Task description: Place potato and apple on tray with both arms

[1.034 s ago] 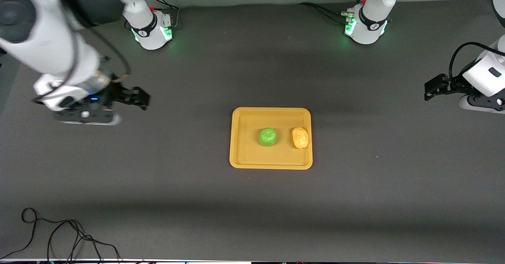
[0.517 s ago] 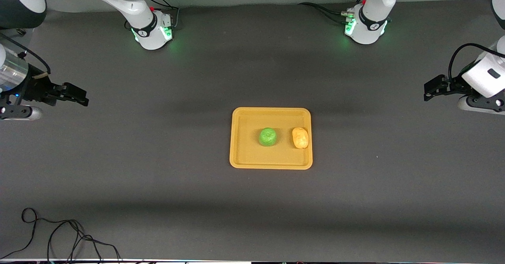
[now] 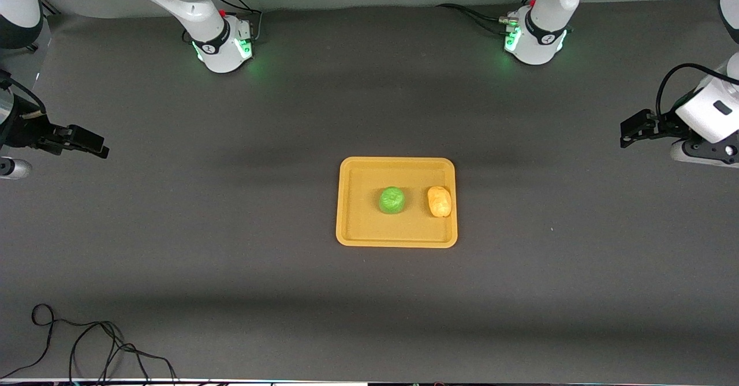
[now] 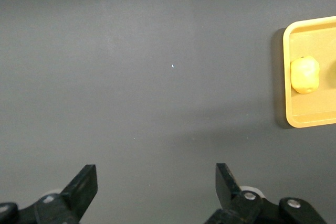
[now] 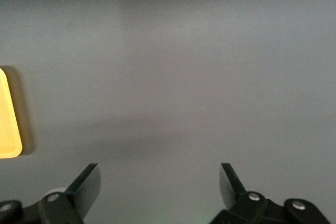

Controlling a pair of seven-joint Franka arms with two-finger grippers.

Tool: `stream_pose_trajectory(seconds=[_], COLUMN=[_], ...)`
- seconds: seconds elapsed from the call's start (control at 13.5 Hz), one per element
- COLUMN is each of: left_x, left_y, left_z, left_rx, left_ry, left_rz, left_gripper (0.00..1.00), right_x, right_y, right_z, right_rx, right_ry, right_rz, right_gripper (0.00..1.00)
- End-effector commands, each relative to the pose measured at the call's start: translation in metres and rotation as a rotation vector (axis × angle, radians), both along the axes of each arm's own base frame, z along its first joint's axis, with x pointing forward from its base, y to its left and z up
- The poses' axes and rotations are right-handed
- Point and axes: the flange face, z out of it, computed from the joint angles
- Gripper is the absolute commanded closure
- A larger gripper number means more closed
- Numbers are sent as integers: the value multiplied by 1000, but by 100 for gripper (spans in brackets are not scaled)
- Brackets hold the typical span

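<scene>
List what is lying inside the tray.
In the tray lie the apple, near the middle, and the potato, beside it toward the left arm's end. The tray floor under each is covered.

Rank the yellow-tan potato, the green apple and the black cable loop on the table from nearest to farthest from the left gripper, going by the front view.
1. Yellow-tan bumpy potato, on the orange-yellow tray at the end toward the left gripper.
2. Bright green round apple, beside the potato, mid-tray.
3. Black cable loop, on the table near the front camera, at the right arm's end.
</scene>
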Motion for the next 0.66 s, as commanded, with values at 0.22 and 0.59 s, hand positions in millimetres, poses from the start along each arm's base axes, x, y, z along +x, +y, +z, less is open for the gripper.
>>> stream_pose_trajectory(seconds=[0.22, 0.59], left_x=[0, -1], left_y=[-1, 1], left_z=[4, 8], left_rx=[9, 8], left_ry=[4, -3], left_rz=[5, -6], left_gripper=[0, 0], right_x=[-2, -2], right_y=[10, 8], right_z=[10, 12], right_rx=[9, 10], right_ry=[-18, -21], right_rz=[35, 30], right_gripper=[0, 0])
